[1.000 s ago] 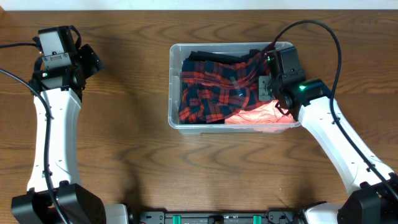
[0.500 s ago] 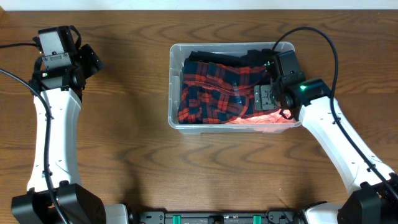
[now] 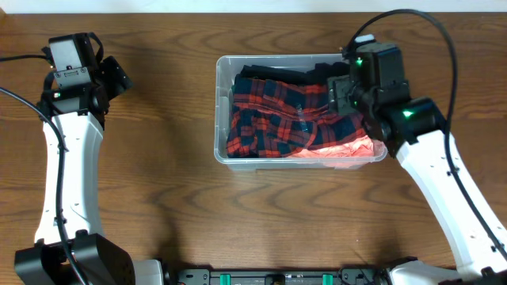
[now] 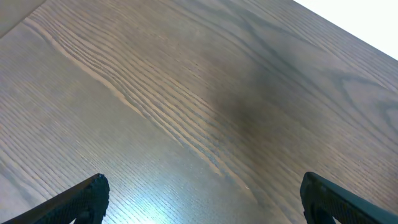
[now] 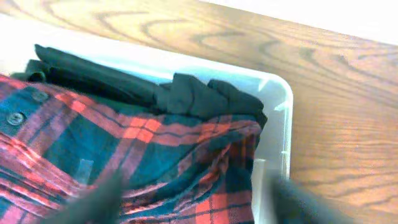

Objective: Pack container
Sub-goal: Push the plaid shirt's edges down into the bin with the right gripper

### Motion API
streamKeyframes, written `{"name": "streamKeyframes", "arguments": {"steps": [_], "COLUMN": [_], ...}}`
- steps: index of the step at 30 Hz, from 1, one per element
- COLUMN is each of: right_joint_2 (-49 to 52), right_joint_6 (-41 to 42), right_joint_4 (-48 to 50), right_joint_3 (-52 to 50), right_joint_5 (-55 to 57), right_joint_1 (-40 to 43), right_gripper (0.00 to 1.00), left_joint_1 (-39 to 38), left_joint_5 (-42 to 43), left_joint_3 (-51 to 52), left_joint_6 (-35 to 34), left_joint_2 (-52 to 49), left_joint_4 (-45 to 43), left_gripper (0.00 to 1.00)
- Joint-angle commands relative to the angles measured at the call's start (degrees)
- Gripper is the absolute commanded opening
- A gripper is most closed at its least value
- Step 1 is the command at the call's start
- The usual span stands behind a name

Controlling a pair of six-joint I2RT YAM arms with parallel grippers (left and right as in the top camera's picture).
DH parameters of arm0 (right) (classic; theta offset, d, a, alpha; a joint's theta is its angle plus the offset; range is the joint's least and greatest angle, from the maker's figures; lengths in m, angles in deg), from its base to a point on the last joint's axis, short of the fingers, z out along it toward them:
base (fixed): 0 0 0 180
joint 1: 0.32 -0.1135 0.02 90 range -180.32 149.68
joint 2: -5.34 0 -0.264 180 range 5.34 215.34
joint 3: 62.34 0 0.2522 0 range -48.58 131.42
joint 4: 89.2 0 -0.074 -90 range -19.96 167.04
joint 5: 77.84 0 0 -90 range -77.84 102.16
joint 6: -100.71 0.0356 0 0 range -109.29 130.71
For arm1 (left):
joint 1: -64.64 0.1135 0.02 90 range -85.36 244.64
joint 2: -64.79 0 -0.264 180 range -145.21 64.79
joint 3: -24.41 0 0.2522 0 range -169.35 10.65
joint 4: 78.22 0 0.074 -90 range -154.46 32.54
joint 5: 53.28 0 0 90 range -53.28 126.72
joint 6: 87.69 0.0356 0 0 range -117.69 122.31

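The right end effector point(image 5: 200, 200) hangs open and empty above the container point(image 3: 219, 103); the left end effector point(image 4: 204, 186) is wide open, holding nothing.

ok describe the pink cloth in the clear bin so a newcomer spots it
Find the clear plastic rectangular container on the brown wooden table. Look in its corner nearest the robot, on the robot's right, where coral-pink fabric shows beside the red and navy plaid shirt. It is the only plain, light-coloured cloth there; the others are plaid or the black fabric along the far wall.
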Motion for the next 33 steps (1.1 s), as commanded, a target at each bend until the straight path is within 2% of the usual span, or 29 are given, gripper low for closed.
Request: {"name": "streamKeyframes", "arguments": {"steps": [1, 2, 3, 8, 11, 17, 22, 26, 33], "right_joint_2": [0.9, 1.5, 2.1, 7.1, 10.6, 17.0, 20.1, 18.5, 12.1], "right_joint_6": [-0.9, -0.9, -0.9, -0.9, -0.8, -0.8, -0.9, -0.8, -0.9], "right_joint_4": [0.1, 0.2, 0.3, -0.5, -4.3, -12.8, -13.3, -9.3, -8.3], "right_joint_3": [0.5, 0.5, 0.5, 0.5, 0.5, 0.5, 0.5, 1.7, 11.7], "right_joint_5": [-0.1, -0.1, -0.1, -0.1, -0.2, -1.1, -1.7, -1.4, -3.8], "right_joint_1": [0.3, 0.3, 0.3, 0.3, 0.3, 0.3, 0.3, 0.3, -0.8], "right_gripper": [0.25, 0.15, 0.11, 0.07, 0.02, 0.01, 0.01, 0.01, 0.01], "left_joint_1": [0.2, 0.2, 0.2, 0.2, 0.2, 0.2, 0.2, 0.2, 0.2], "left_joint_5": [-0.7, -0.7, -0.7, -0.7, -0.7, -0.7, -0.7, -0.7, -0.7], "left_joint_3": [-0.2, -0.2, -0.2, -0.2, -0.2, -0.2, -0.2, -0.2, -0.2], "left_joint_6": [0.1, 0.1, 0.1, 0.1, 0.1, 0.1, 0.1, 0.1, 0.1], "left_joint_2": [0.3, 0.3, 0.3, 0.3, 0.3, 0.3, 0.3, 0.3, 0.3], "left_joint_4": [0.2, 0.2, 0.2, 0.2, 0.2, 0.2, 0.2, 0.2, 0.2], "left_gripper": [0.98, 0.98, 0.98, 0.98, 0.98, 0.98, 0.98, 0.98, 0.98]}}
